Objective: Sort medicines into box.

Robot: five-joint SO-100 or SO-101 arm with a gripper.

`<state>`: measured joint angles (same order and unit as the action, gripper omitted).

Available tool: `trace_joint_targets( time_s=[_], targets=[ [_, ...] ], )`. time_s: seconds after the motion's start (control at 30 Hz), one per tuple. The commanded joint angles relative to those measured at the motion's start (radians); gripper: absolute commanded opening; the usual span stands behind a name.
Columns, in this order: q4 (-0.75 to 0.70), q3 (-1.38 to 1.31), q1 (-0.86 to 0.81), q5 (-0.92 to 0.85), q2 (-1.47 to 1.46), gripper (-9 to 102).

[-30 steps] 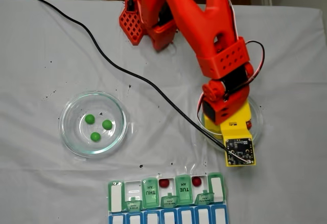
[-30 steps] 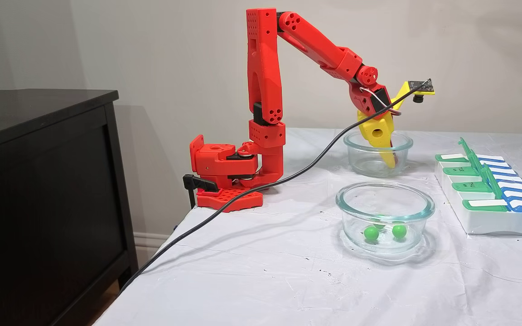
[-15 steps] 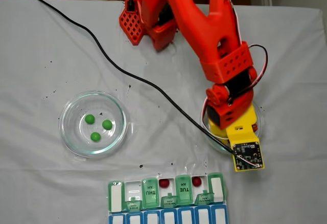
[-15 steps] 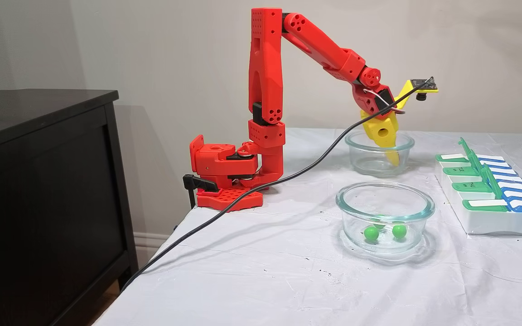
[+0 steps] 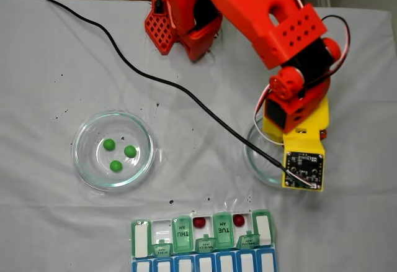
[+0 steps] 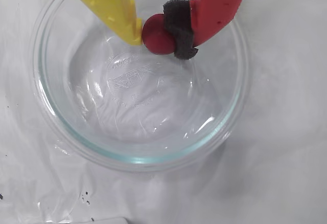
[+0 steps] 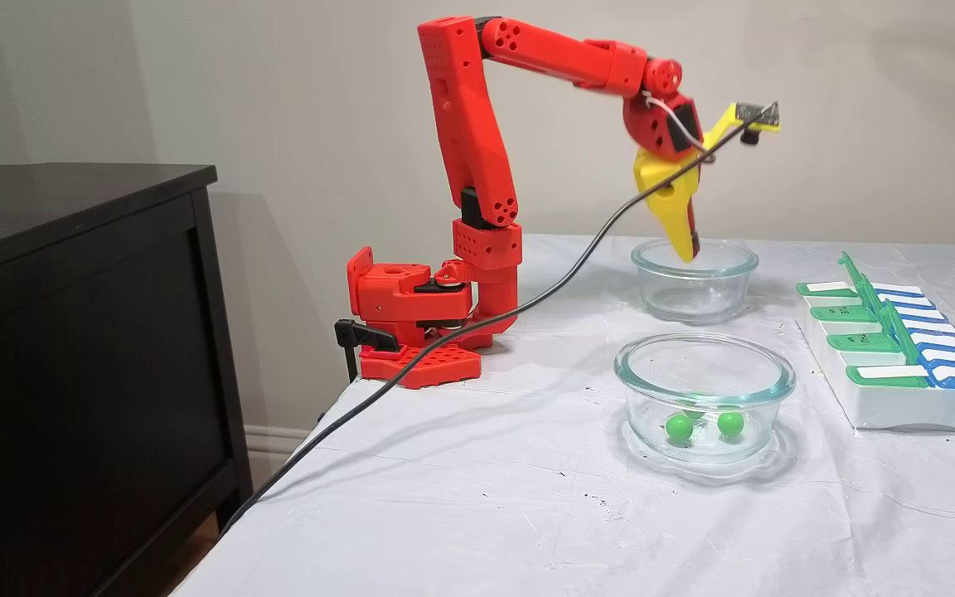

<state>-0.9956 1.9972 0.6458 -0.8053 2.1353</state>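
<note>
In the wrist view, at the top centre of the frame, the tool [image 6: 156,34] is closed on a dark red ball [image 6: 158,35], pinched between a yellow finger and a red finger with a dark foam pad, above an empty glass dish [image 6: 138,155]. In a fixed view from above, three green balls [image 5: 118,154] sit in another dish [image 5: 113,150] at centre left, and the pill box [image 5: 203,242] lies at the bottom edge with two red balls [image 5: 199,222] already in open compartments. The carry step seems under way; next, the tool likely needs to move toward an open, empty compartment and release.
</note>
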Motion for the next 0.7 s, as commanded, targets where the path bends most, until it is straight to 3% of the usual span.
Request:
trace_joint_targets(
  time_s=[0.0,0.2,0.53,0.67],
  targets=[
    [-0.103,-0.273,-0.087,0.104,0.058,0],
    [-0.287,-0.568,-0.272,0.189,-0.12,0],
    [-0.25,-0.54,-0.502,0.186,-0.158,0],
    [-0.227,-0.416,-0.569,0.156,-0.067,0]
  ],
)
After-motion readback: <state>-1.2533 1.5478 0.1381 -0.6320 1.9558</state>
